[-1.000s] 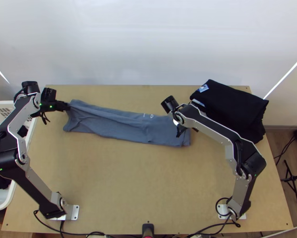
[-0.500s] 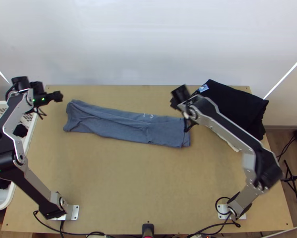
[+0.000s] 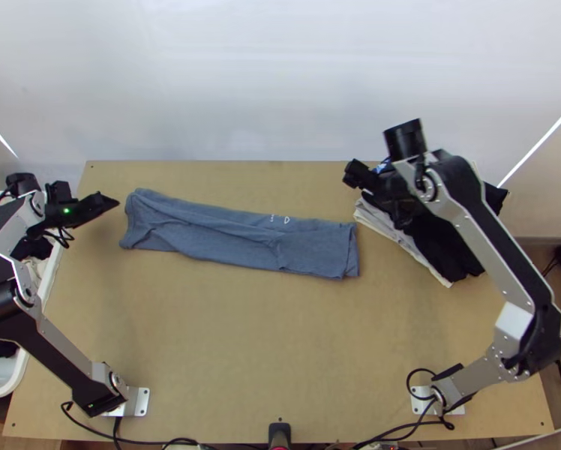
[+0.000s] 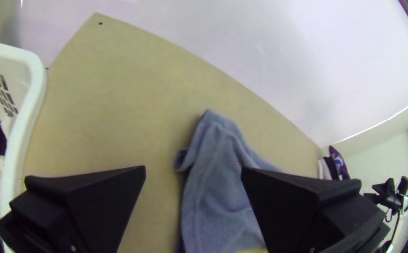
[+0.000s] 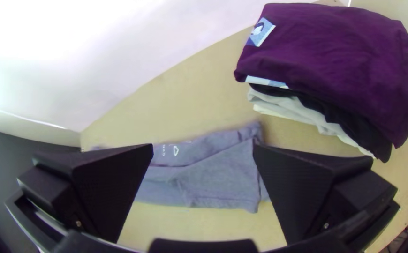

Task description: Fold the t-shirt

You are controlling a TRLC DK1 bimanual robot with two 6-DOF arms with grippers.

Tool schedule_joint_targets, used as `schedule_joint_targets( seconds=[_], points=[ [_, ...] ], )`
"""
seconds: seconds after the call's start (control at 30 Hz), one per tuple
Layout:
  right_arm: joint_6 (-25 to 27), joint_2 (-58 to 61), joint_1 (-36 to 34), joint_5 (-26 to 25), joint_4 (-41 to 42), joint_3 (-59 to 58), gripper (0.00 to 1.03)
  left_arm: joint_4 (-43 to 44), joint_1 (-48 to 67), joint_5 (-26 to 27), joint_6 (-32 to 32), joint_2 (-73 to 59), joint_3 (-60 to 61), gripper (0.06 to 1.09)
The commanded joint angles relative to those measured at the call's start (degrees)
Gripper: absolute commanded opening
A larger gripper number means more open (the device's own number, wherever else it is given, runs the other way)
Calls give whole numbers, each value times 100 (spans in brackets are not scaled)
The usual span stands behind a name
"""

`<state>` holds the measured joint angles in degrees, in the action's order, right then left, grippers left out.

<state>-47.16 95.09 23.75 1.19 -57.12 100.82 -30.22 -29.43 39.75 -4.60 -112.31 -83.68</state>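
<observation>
T-shirt [image 3: 235,244], blue-grey, folded into a long strip across the table's far left and middle, bearing small white lettering [image 3: 280,219] toward its far edge; at far right, a stack of folded cloths [image 5: 326,51], the dark top one marked with a blue-and-white label [image 5: 261,32]. Container: one white basket [image 4: 36,93], left, holding dark and white cloths. Grippers, two, empty, fingers spread: left gripper [image 3: 112,202] at far left, right gripper [image 3: 380,196] by the stack.

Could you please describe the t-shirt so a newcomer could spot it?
On the wooden table, look left of the folded stack in the top view. The t-shirt is the long, narrow strip there, blue-grey with small white print, unlike the dark-topped stack.
</observation>
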Motion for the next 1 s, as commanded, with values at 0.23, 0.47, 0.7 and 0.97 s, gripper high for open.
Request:
schedule_joint_targets(
  seconds=[0.23, 0.47, 0.7, 0.97],
  points=[
    [699, -588, -248, 1059, -159, -97, 96, 244, 201, 1132, -700, -713, 168, 104],
    [848, -685, -318, 1059, -36, -220, 97, 789, 324, 798, -753, -775, 177, 104],
    [910, -711, -388, 1059, -18, -290, 97, 921, 482, 569, -920, -854, 185, 104],
    [989, -737, -520, 1059, 140, -387, 97, 649, 948, 552, -858, -748, 264, 104]
  ],
)
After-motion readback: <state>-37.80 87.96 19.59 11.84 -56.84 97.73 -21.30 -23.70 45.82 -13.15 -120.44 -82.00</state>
